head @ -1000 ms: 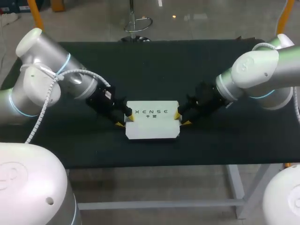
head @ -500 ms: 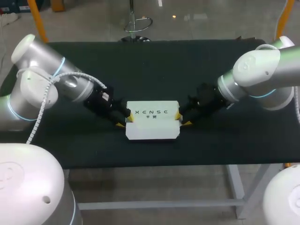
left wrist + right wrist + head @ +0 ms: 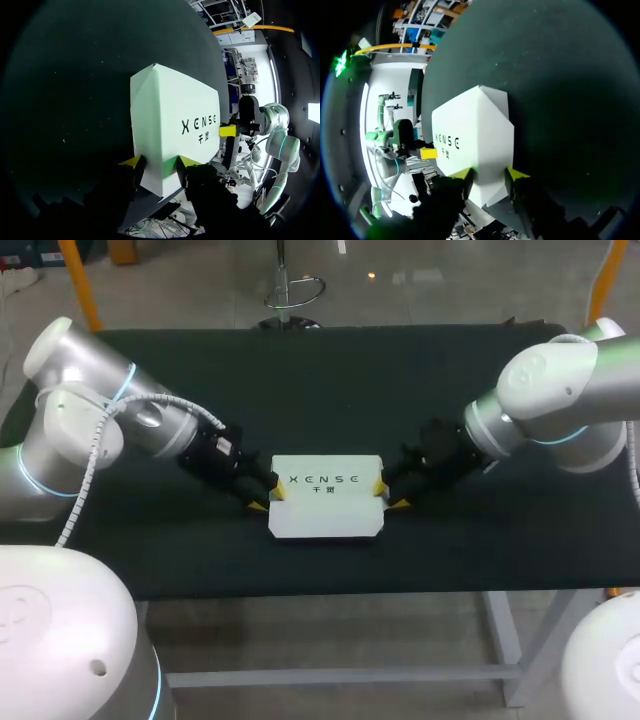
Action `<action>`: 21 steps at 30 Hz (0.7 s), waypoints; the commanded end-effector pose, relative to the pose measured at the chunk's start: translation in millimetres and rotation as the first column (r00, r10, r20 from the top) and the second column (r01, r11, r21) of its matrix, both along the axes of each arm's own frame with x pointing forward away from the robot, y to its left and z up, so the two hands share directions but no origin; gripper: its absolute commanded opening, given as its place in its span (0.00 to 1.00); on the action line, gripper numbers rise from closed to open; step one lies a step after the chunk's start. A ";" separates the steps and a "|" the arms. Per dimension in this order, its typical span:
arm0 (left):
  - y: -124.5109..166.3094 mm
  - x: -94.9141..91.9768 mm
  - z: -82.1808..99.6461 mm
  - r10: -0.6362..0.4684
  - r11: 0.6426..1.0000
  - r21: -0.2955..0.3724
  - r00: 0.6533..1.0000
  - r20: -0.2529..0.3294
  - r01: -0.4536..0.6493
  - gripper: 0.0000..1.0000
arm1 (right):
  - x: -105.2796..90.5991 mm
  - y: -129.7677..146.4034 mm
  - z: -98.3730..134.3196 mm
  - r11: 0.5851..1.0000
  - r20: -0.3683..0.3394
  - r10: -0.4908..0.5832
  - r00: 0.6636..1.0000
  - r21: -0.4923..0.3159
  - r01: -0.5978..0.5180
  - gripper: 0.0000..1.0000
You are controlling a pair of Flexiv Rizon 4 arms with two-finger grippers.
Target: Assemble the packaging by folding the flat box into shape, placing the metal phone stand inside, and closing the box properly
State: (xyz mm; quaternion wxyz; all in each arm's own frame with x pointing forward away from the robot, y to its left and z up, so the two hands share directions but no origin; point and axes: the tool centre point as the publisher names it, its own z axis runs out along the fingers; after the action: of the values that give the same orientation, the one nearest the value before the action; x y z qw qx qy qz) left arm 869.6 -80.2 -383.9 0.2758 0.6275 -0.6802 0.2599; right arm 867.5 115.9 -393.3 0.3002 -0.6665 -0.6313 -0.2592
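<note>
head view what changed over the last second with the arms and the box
The left arm swung its elbow slightly outward, to the view's left, while the left end effector stayed on the left end of the white box. Nothing was taken hold of or let go. The box, the right arm and the right end effector at the box's right end stayed as they were.

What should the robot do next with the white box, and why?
Probably open both grippers a little and ease them back. The white box lies shut on the table, no flap sticking up that I can see, with the left gripper pinching one end and the right gripper the other. The phone stand is out of sight, so I cannot check it.
</note>
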 end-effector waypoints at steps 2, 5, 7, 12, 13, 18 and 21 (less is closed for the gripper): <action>-3.3 3.7 -7.9 -0.014 1.000 -0.025 1.000 -0.004 0.014 0.45 | 2.1 1.2 -5.7 1.000 -0.008 0.006 1.000 0.016 -0.006 0.47; -3.8 3.8 -8.1 -0.022 0.999 -0.035 1.000 -0.004 0.021 0.45 | 2.2 1.5 -5.9 1.000 -0.006 0.004 1.000 0.022 -0.004 0.47; -4.7 3.5 -7.5 -0.024 0.999 -0.040 1.000 -0.005 0.024 0.45 | 2.3 1.9 -5.9 1.000 -0.003 0.003 1.000 0.027 -0.003 0.47; -6.7 3.3 -6.4 -0.027 0.998 -0.051 1.000 -0.010 0.027 0.45 | 3.1 5.1 -6.3 0.999 0.003 0.001 1.000 0.038 -0.002 0.47; -7.2 3.4 -6.2 -0.028 0.998 -0.053 1.000 -0.011 0.027 0.45 | 3.4 5.9 -6.2 0.999 0.003 0.002 1.000 0.039 -0.002 0.47; -9.6 3.1 -4.6 -0.030 0.998 -0.055 0.999 -0.015 0.029 0.45 | 3.8 9.3 -3.3 0.999 0.010 0.003 1.000 0.046 -0.003 0.47; -10.1 2.4 -2.9 -0.029 0.998 -0.060 0.999 -0.017 0.028 0.45 | 3.8 10.5 -2.0 0.999 0.012 0.002 1.000 0.048 -0.002 0.47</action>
State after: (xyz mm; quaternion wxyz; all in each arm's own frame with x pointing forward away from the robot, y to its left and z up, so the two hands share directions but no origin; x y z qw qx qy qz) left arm 870.0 -82.7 -383.5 0.3019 0.6124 -0.6782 0.2718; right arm 870.3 121.9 -393.6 0.3102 -0.6587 -0.6273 -0.2764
